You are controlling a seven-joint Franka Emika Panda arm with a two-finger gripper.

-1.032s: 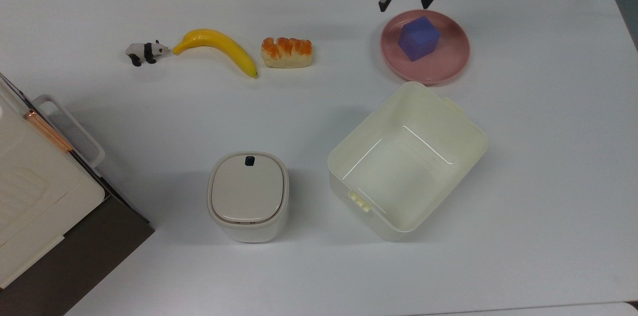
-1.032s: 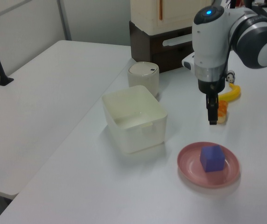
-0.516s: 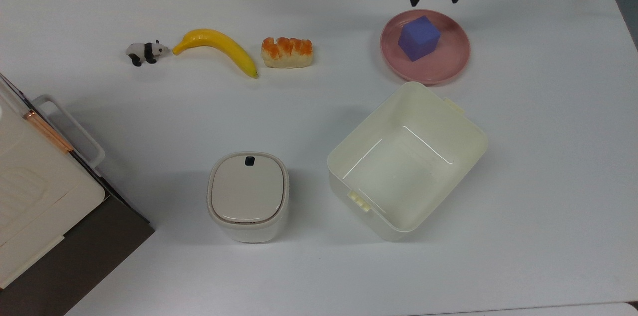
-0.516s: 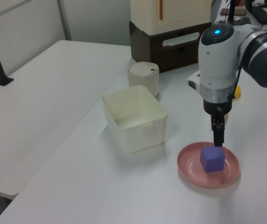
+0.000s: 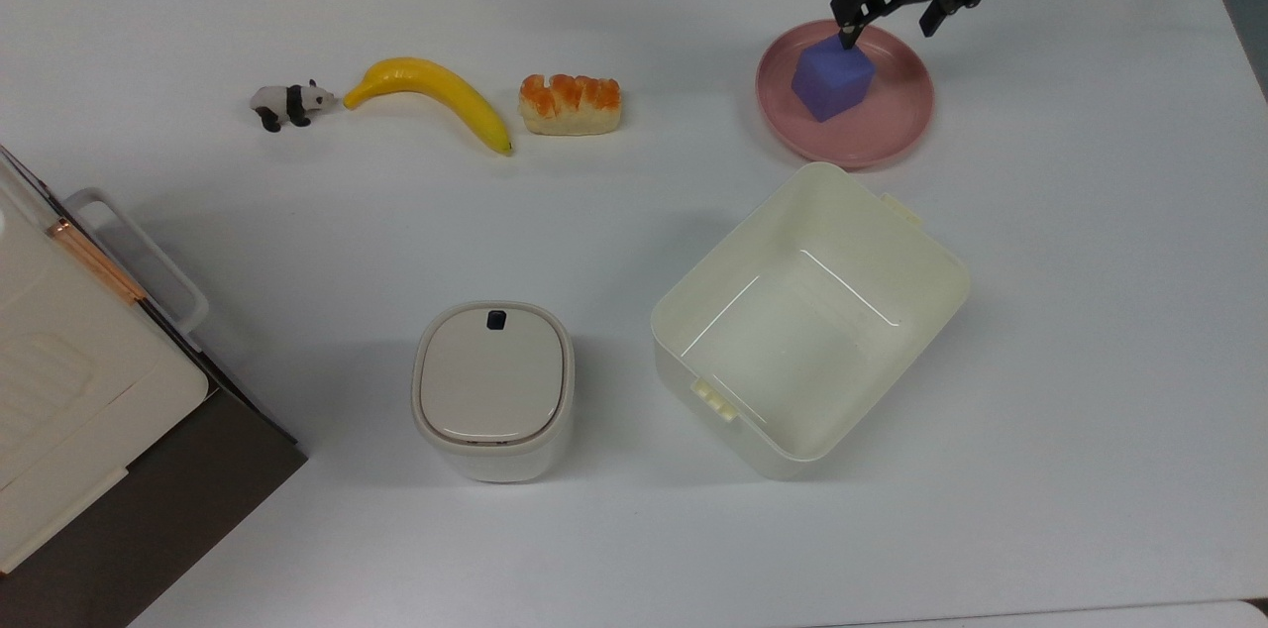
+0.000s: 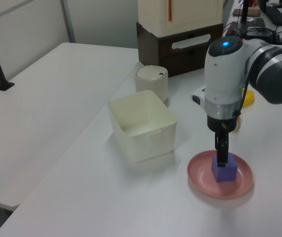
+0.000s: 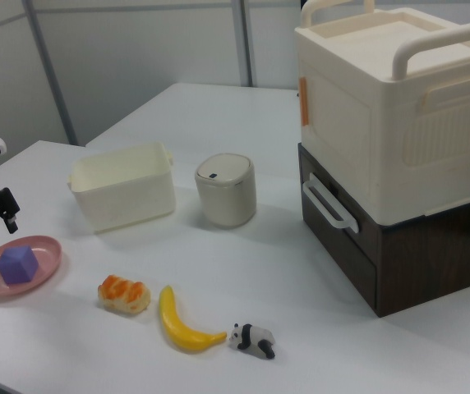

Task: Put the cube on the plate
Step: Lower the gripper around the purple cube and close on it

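While the top view lays out the whole white table [image 5: 634,202], the right view adds a cream crate [image 7: 395,98] stacked on a dark drawer unit [image 7: 399,238]. The cube [image 5: 833,77] sits on the pink plate [image 5: 897,118], beside the cream bin [image 5: 807,316]. The gripper [image 5: 889,18] hangs over the plate with its fingers spread wide and holding nothing; in the top view one fingertip [image 5: 847,38] overlaps the cube's upper edge, though contact cannot be told.
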